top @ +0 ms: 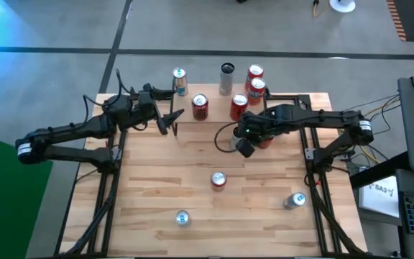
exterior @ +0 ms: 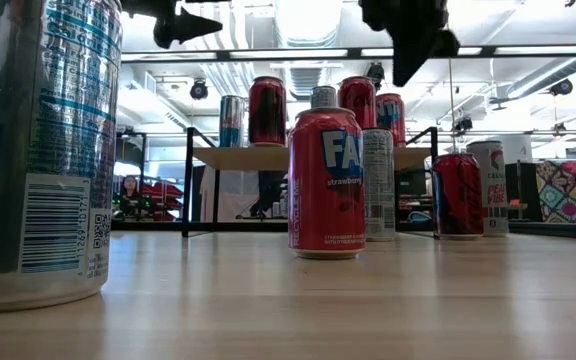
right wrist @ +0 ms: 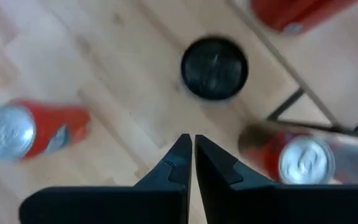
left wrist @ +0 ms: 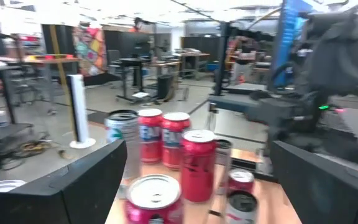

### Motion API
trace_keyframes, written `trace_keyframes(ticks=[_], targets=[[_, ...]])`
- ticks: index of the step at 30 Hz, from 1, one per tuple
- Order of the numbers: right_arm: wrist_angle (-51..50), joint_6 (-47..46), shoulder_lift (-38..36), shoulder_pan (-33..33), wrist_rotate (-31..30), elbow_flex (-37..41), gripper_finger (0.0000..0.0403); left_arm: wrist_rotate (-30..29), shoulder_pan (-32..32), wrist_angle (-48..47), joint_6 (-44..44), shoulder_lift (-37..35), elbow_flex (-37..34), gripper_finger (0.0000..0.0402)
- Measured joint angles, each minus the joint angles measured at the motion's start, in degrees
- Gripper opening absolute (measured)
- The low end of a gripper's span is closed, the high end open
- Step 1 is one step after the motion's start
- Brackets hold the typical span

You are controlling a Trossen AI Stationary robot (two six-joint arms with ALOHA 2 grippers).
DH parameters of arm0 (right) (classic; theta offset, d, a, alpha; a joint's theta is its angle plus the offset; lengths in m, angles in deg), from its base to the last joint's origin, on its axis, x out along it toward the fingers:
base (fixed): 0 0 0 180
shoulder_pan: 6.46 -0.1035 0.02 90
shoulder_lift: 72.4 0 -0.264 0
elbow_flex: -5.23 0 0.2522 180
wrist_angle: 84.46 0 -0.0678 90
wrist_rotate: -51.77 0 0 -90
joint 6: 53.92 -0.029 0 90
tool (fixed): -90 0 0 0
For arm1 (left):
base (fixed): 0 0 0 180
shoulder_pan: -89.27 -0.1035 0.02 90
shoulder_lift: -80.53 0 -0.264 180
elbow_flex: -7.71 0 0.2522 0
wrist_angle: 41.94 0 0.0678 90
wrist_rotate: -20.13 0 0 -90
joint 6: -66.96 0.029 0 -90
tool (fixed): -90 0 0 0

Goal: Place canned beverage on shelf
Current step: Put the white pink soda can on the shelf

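Note:
The shelf [exterior: 238, 158] stands at the table's far edge with several cans on top, red ones [exterior: 266, 110] and a blue-silver one [top: 179, 81]. My left gripper [top: 172, 119] is open and empty, raised in front of the shelf's left part. Its wrist view looks at a red can [left wrist: 197, 163] between the spread fingers [left wrist: 73, 186]. My right gripper [top: 244, 147] is shut and empty. It points down above the table just near the shelf, between a black-topped can [right wrist: 214, 68] and two red cans [right wrist: 23, 127] [right wrist: 303, 158].
A red Fanta can [top: 218, 180] stands mid-table. A blue-silver can [top: 182, 218] stands near the front edge and a silver can [top: 294, 201] at the near right. A tall silver can [exterior: 378, 180], a red can [exterior: 458, 195] and a white can [exterior: 488, 185] stand by the shelf's right end.

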Motion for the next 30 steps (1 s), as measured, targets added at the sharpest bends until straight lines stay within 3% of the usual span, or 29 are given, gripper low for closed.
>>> trace_keyframes(ticks=[4,12,20,30], targets=[[7.42,2.38,0.0,-0.83,-7.75,4.7,0.0013,0.62,2.12,-0.09,-0.15,0.04,-0.76,0.0382],[10.49,0.98,-0.51,-1.23,-7.27,7.8,0.0023,0.61,4.72,-0.19,0.17,-0.22,-1.19,0.0382],[10.75,-2.9,-0.59,-1.27,-6.32,6.9,0.014,0.54,4.7,-0.2,0.79,-0.22,-1.35,0.0382],[14.55,-9.24,1.4,-1.28,-9.25,8.39,0.0273,0.44,4.7,-0.16,2.12,-0.2,-1.35,0.0382]])
